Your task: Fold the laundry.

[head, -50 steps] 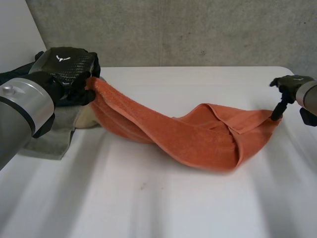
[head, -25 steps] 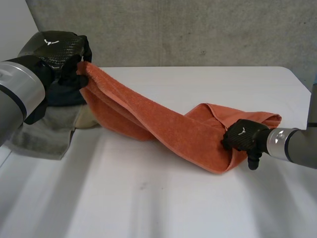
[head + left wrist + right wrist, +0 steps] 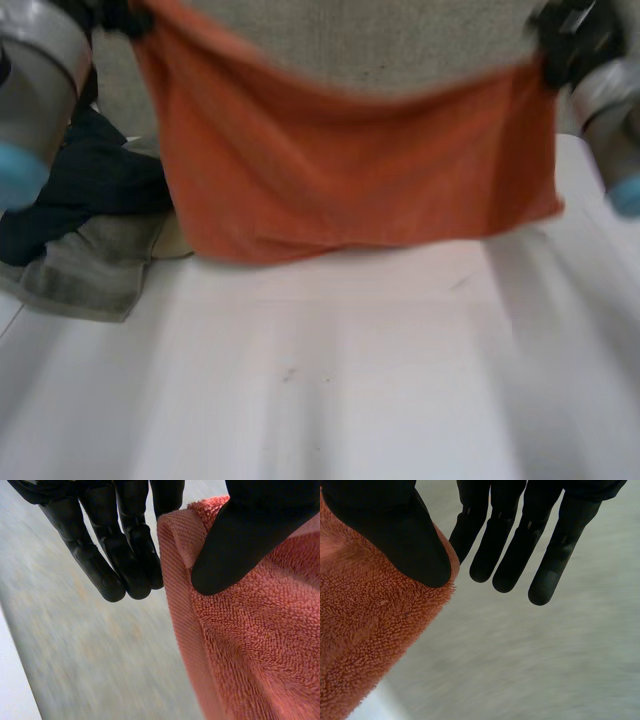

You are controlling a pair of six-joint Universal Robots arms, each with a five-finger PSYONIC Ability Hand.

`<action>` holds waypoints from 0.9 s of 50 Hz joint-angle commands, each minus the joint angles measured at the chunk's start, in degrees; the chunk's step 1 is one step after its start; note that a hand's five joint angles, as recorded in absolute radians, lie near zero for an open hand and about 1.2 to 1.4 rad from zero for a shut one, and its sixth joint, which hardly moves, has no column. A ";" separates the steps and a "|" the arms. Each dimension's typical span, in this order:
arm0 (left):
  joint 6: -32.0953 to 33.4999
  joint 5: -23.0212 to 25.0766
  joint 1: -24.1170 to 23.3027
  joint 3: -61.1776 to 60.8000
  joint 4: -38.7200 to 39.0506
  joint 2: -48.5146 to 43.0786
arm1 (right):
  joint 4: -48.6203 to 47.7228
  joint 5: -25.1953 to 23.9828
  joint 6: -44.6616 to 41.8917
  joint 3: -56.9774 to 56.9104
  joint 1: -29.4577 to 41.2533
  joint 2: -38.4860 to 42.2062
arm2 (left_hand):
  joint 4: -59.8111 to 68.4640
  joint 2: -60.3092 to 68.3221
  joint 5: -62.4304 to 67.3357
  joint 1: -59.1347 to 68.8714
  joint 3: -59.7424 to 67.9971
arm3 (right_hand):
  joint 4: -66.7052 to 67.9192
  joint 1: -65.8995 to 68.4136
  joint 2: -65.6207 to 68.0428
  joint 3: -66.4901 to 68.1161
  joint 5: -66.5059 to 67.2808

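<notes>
An orange towel (image 3: 350,160) hangs spread out in the air between my two hands, its lower edge just above the white table (image 3: 350,380). My left hand (image 3: 105,12) holds the towel's upper left corner. Seen from the left wrist, that hand (image 3: 125,555) has its thumb (image 3: 240,545) pinching the towel (image 3: 250,645) at the hem, with the other fingers straight beside it. My right hand (image 3: 572,35) holds the upper right corner. Seen from the right wrist, that hand (image 3: 510,545) presses its thumb (image 3: 405,535) onto the towel's (image 3: 365,645) corner, fingers straight.
A pile of dark and grey laundry (image 3: 90,250) lies at the table's left side, partly behind the towel's left edge. A concrete wall (image 3: 400,50) stands behind the table.
The right hand took the towel's right corner. Both hands then rose, lifting the towel off the table and stretching it flat between them.
</notes>
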 commanded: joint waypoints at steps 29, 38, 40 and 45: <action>0.98 4.88 5.96 -31.19 7.54 -4.14 | 4.47 -17.17 0.45 45.78 -6.64 -6.16 | 11.49 11.43 13.00 15.22 11.82 | -2.12 1.41 -0.82 -1.52 -0.70; 0.89 4.70 6.66 -32.60 7.19 -2.03 | 10.26 -16.56 6.49 40.16 -8.39 -3.88 | 11.49 11.43 13.00 15.22 11.82 | -30.60 -27.07 -29.30 -30.00 -29.18; 0.98 4.70 6.92 -32.69 7.19 -1.77 | 11.85 -16.29 8.35 39.28 -8.84 -3.27 | 11.49 11.43 13.00 15.22 11.82 | -30.94 -27.41 -29.64 -30.34 -29.52; 1.15 4.61 7.01 -32.86 7.19 -1.33 | 15.55 -14.71 12.66 35.77 -9.46 -0.10 | 11.49 11.43 13.00 15.22 11.82 | -31.28 -27.75 -29.98 -30.68 -29.86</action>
